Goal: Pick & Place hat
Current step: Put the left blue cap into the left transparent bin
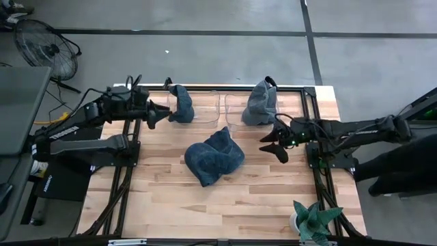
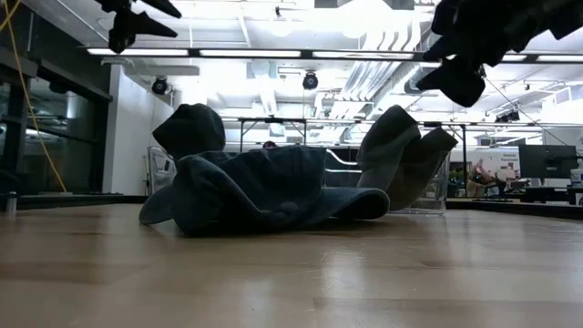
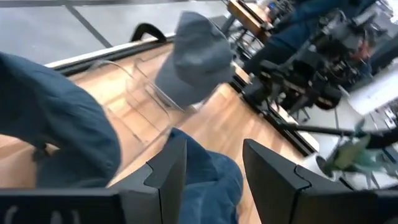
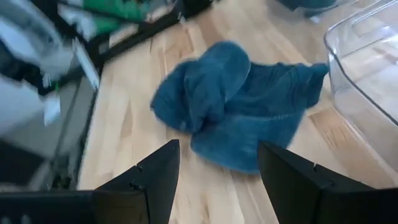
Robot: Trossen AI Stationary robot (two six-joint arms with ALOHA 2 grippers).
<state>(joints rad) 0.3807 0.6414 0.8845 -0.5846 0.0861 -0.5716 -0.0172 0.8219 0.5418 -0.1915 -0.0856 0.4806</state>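
Nearest the low camera we see bare wooden table [image 2: 291,273], and behind it a blue hat [image 2: 264,191] lying crumpled flat on the boards. From above, that hat [image 1: 214,156] sits near the middle of the table, between our two arms and touched by neither. Our left gripper [image 1: 158,115] hangs at the far left part of the table with its fingers [image 3: 169,168] apart and nothing between them; just beside its tips a dark blue hat [image 1: 181,102] is draped over the left wall of the left bin [image 1: 205,109], a clear box at the table's far edge. Whether the tips touch that cloth we cannot tell. Our right gripper [image 1: 274,142] hovers above the wood to the right of the middle hat, its fingers [image 4: 155,174] partly open and empty, the middle hat [image 4: 236,106] ahead of them in the wrist view. A grey hat [image 1: 260,102] hangs over the right bin [image 1: 235,111], just beyond the right gripper. At the table's near right corner stands a small green plant [image 1: 313,220].
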